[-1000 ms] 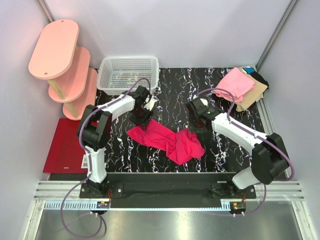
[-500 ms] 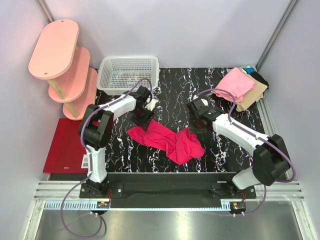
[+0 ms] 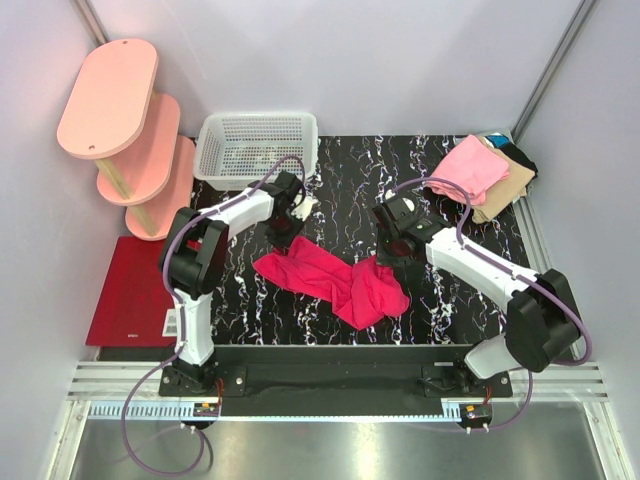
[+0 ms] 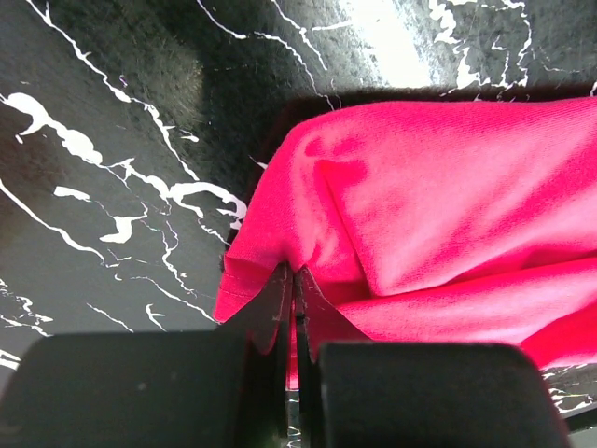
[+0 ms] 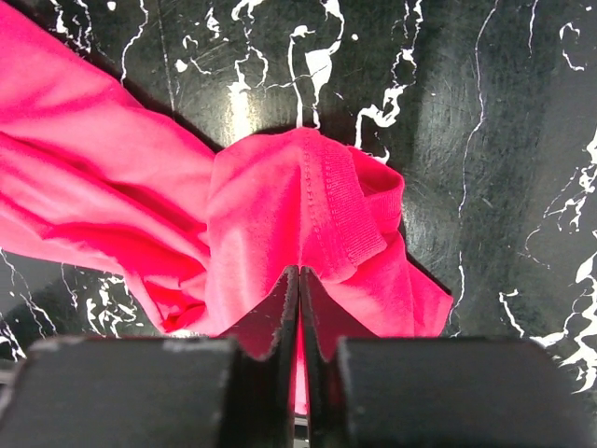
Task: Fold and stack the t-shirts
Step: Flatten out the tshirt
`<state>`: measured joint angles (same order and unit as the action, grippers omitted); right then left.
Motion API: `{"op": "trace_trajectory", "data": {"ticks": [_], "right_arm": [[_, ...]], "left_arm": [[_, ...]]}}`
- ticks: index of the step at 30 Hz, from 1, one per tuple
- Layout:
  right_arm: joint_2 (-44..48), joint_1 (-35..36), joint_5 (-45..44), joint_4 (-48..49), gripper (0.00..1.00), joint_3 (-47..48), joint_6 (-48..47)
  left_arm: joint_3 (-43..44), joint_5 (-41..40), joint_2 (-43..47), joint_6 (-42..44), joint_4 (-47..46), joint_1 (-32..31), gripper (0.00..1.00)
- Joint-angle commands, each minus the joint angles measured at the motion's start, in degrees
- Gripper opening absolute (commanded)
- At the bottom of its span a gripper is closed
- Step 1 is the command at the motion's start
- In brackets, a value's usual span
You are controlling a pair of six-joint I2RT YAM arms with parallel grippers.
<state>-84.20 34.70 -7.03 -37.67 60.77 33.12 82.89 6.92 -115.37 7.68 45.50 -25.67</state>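
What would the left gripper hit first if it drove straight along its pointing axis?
The magenta t-shirt: the left gripper is shut on its fold, cloth directly ahead. Black marbled tabletop likely just beneath; depth unclear.

Desk [image 3: 350,180] was black with white marble veining. White mesh basket [image 3: 258,119] sat upright near its far-left corner. Pink three-tier shelf [image 3: 108,95] stood just left of the basket, on the desk, with oval tiers stepped on pale posts. Flat dark red mat [image 3: 128,292] lay along the desk's left edge, nearer than the shelf; couldn't tell if they touched. Aluminium rail [image 3: 340,395] ran across the near side.
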Motion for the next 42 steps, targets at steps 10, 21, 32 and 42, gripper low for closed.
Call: {"op": "trace_trajectory", "data": {"ticks": [10,21,32,42], "right_arm": [[11.86,-0.33,-4.74,1.19,0.00,10.50,-4.99],[8.28,-0.24,-5.28,2.86,0.17,-0.29,-2.80],[-8.59,-0.33,2.19,13.93,0.59,4.26,-3.24],[-16.34,-0.68,9.13,19.12,0.60,14.02,-3.86]], "left_arm": [[13.16,-3.49,13.67,-0.47,5.91,3.51,0.00],[6.85,-3.14,22.73,-1.35,7.94,4.23,0.00],[2.19,-3.32,26.87,-1.00,8.12,4.23,0.00],[0.08,-3.23,27.13,-0.48,8.38,4.23,0.00]]}}
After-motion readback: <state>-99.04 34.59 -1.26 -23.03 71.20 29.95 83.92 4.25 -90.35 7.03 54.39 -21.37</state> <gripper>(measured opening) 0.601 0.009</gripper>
